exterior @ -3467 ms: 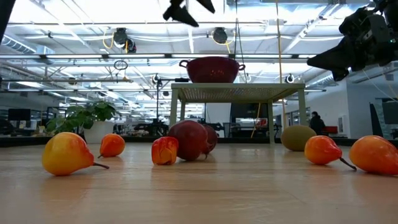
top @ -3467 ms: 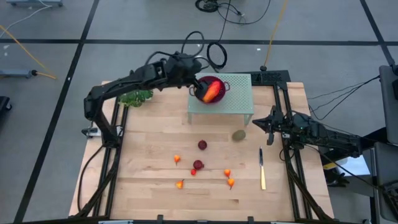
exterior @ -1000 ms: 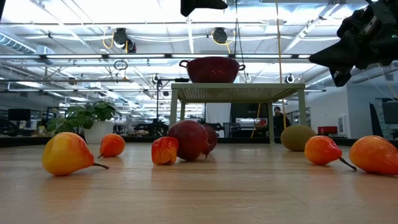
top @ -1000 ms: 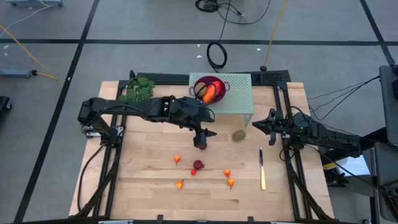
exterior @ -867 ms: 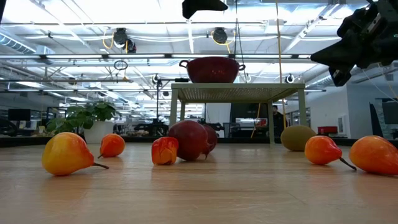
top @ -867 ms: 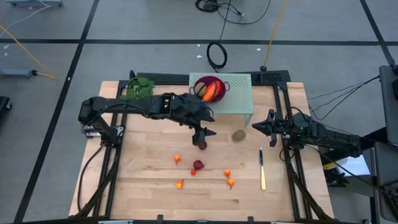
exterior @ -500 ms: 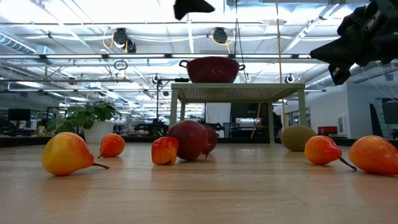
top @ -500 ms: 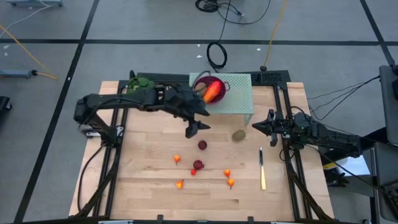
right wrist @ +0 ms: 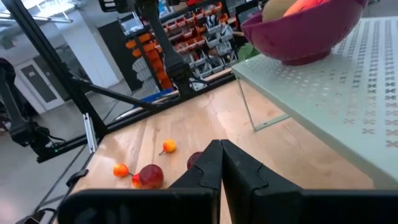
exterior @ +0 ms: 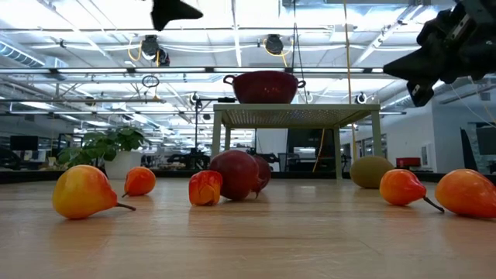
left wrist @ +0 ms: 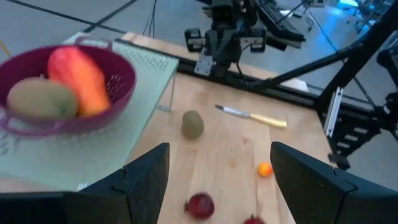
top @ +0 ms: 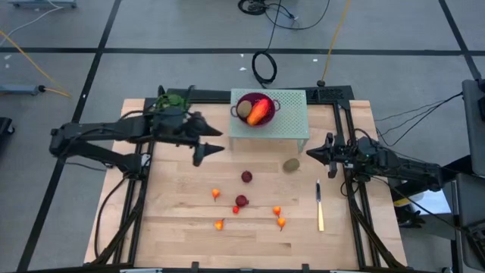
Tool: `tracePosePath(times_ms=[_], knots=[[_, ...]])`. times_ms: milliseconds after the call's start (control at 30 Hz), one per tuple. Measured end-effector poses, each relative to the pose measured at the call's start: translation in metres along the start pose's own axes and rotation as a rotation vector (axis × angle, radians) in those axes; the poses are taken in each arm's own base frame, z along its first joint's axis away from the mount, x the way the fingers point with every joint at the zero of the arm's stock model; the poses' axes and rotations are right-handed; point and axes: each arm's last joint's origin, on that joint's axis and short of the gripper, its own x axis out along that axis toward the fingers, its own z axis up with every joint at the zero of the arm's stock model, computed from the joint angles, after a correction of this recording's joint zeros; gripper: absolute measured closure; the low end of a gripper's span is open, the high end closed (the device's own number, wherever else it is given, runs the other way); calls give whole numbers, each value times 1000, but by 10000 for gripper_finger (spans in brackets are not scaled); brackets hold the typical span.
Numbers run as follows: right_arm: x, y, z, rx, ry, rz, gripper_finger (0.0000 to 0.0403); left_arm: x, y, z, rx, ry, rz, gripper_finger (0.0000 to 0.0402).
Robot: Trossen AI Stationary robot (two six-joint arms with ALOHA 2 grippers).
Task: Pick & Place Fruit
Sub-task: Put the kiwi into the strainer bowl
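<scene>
my left claw (top: pixel 203 149) hangs released and empty over the table's left. on the wood i count two red balls (top: pixel 246 177), one kiwi (top: pixel 291 164) and five orange bits (top: pixel 216 194). the bowl (top: pixel 269 98) holds one kiwi and one orange fruit (top: pixel 260 114), and my right claw (top: pixel 312 152) waits clenched at right.

No text, label, brand, number or sign can be read in any of the views (the shelves and bins in the room behind are too small and blurred to make out any writing).
</scene>
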Motion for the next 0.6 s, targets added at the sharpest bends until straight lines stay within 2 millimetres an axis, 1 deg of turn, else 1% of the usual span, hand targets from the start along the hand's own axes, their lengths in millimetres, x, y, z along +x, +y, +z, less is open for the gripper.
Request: tracePosePath(times_ms=[167, 300, 600], knots=[[6, 0, 2, 0, 0, 0, 403, -28, 0, -16, 33, -46, -11, 128], [12, 1, 6, -3, -28, 15, 403, -45, 1, -29, 38, -84, -4, 128], [26, 6, 16, -7, -70, 51, 403, -71, 1, -61, 44, -159, -56, 128]])
